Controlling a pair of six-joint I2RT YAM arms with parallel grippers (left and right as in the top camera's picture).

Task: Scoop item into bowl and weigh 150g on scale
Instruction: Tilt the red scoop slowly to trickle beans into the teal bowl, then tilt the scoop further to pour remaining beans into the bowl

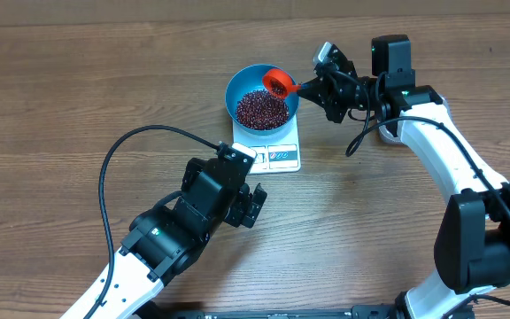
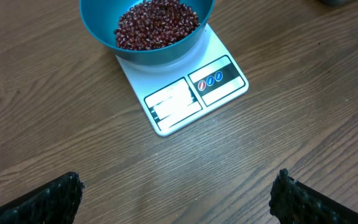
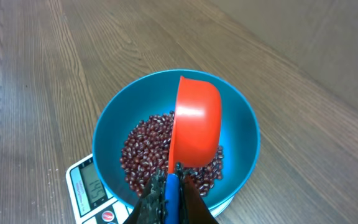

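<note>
Right wrist view first: the right gripper (image 3: 169, 196) is clamped tight on the handle of the red scoop (image 3: 194, 124). The handle runs straight out from the jaws, and the cup is tipped on its side above the bowl (image 3: 244, 134). Right beneath the cup lie the beans (image 3: 143, 149), heaped in that blue bowl, which sits on the scale (image 3: 82, 186). The display is too blurred to read. The left gripper (image 2: 176, 198) is spread wide, empty, on the scale's front side, well apart. The right arm is the nearer one, and I'd judge any top-up follows that handle line.
</note>
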